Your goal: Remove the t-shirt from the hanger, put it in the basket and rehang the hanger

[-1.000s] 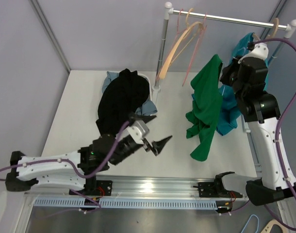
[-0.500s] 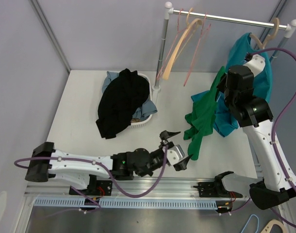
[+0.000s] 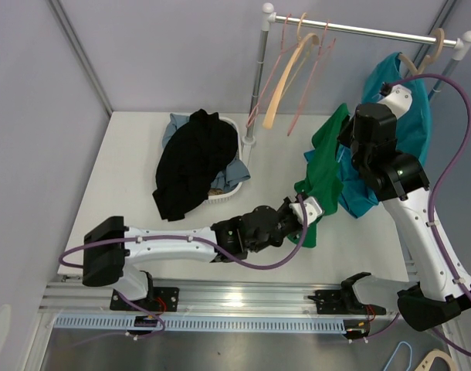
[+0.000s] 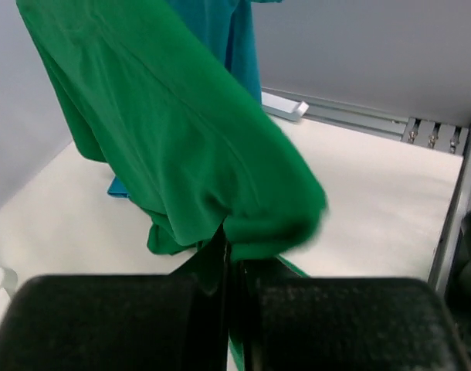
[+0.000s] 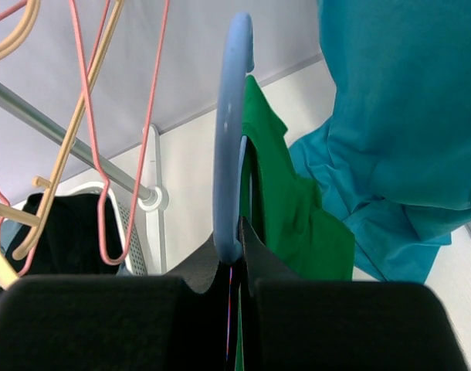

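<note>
**Mid-pull: hanger held, cloth pinched**

From above, find the green t-shirt (image 3: 326,166) hanging right of the table's middle, below the rail (image 3: 359,29) and just in front of the teal shirt (image 3: 409,100). Note the right gripper (image 3: 345,133) at the top of the garment and the left gripper (image 3: 306,209) reaching low across the table (image 3: 127,178) into the bottom folds. Cannot tell either jaw setting from up here. Well apart to the left, see the basket (image 3: 234,189) under a black garment (image 3: 193,158).

Through the left wrist camera, see the left gripper (image 4: 229,259) closed narrow on a fold of the green t-shirt (image 4: 166,131), with cloth bunched above the pinch and a strip trailing below. Behind, a slice of teal shirt (image 4: 224,35).

Through the right wrist camera, see the right gripper (image 5: 234,251) closed tight on the blue hanger (image 5: 229,116), hook up and free of the rail. Beyond the hanger, see the green t-shirt (image 5: 293,212) falling away, apparently draped over it. To the left, pink hangers (image 5: 104,154) and a wooden one (image 5: 62,147) on the rail; to the right, more teal shirt (image 5: 398,116).

Judged as the stripping step: both holds made, shirt not yet off. Next, draw the pinched cloth down and away while holding the hanger steady or raising it, so the neck slides past one shoulder of the hanger. Watch for the collar snagging there.
</note>
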{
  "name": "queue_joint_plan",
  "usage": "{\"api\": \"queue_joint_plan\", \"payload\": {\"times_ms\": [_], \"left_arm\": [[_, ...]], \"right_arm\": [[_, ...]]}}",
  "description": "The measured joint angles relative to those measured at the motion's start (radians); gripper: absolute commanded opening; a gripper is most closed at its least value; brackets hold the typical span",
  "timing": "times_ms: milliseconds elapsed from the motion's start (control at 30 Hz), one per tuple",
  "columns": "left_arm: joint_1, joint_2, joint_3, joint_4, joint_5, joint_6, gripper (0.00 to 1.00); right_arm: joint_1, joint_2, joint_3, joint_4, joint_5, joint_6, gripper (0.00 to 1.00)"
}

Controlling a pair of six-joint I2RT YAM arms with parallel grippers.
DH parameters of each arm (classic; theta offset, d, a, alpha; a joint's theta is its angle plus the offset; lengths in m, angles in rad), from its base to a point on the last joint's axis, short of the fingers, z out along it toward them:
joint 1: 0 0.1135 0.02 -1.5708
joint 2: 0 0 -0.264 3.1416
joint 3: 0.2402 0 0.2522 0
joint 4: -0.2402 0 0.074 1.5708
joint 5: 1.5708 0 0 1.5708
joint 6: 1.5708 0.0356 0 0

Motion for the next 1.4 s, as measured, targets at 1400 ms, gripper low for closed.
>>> {"api": "queue_joint_plan", "payload": {"times_ms": [1400], "left_arm": [[0.2, -0.017, 0.044, -0.149, 0.238, -0.478, 0.01]], "right_arm": [[-0.121, 0.144, 0.318, -0.375, -0.427, -0.102, 0.0]]}}
